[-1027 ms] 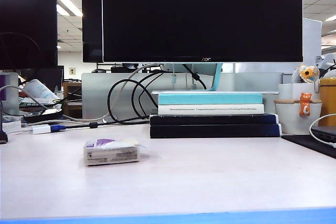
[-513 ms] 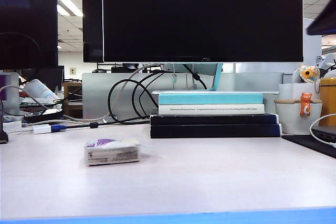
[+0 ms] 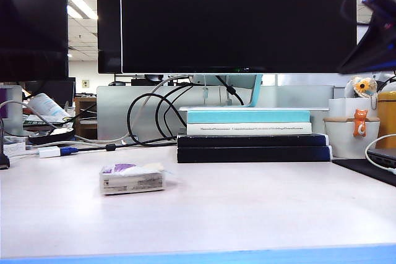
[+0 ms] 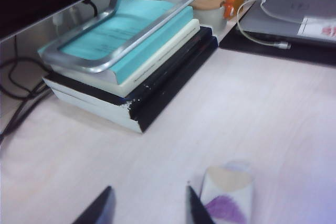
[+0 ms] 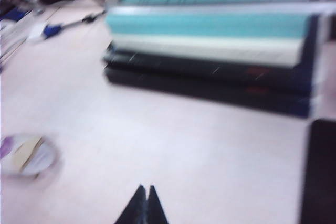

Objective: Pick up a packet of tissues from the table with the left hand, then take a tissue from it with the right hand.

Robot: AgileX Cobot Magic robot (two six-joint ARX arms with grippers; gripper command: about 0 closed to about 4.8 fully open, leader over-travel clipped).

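1. Your packet of tissues (image 3: 131, 178) sits on the table (image 3: 247, 214), left of centre in the exterior view, purple patch on top, printed side facing the camera. Nothing is touching it.
2. Left hand (image 4: 148, 206): the wrist view gives you just two dark fingertips (image 4: 101, 208) poking into the frame, standing apart with bare table showing between them. They hold nothing.
3. In that same left wrist view the packet (image 4: 228, 195) lies just beside one fingertip, outside the gap, not between the fingers.
4. You can barely make out the left arm in the exterior view, dark against the black monitor at the upper left.
5. Right hand (image 5: 143, 196): its two dark fingertips are pressed together into a single point, empty, hanging above bare table.
6. The right wrist picture is blurred, but you can make out the packet (image 5: 23, 156) near the frame's edge, well apart from those closed tips.
7. In the exterior view a dark, blurred piece of the right arm (image 3: 371, 26) hangs high at the upper right, well clear of the table.
8. Behind it all: a stack of books (image 3: 250, 135) under the monitor (image 3: 238, 20), black cables (image 3: 151, 119) looping beside it.
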